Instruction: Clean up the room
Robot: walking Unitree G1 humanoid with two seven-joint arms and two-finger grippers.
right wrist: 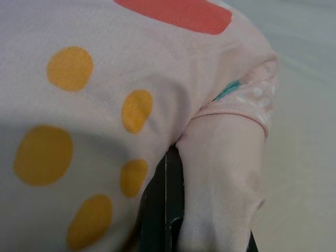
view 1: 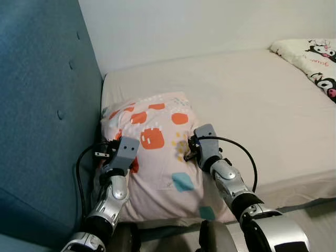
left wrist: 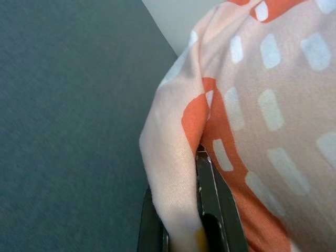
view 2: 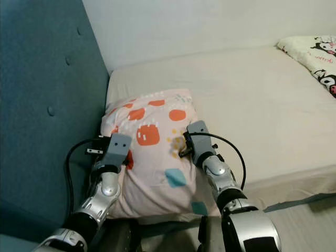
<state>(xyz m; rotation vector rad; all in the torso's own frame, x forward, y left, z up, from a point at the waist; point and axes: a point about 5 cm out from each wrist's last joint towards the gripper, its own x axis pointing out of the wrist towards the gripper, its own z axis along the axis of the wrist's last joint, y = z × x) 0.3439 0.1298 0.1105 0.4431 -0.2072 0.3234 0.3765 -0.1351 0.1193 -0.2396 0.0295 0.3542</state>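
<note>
two pillows (view 1: pixel 157 152); two claws

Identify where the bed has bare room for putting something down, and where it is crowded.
Free: the mattress stretch between the patterned pillow and the cartoon-print pillow. Crowded: the corner by the blue headboard, where the left gripper and right gripper pinch the patterned pillow.

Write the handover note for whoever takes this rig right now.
Left gripper: shut on a fold at the left side of the pink pillow with orange, yellow and teal patches.
Right gripper: shut on a fold at the pillow's right side.
The pillow lies at the head of the beige mattress, next to the blue padded headboard. A white cartoon-print pillow lies at the far end.
Done: both grips taken.
Left: position the pillow, then release.
</note>
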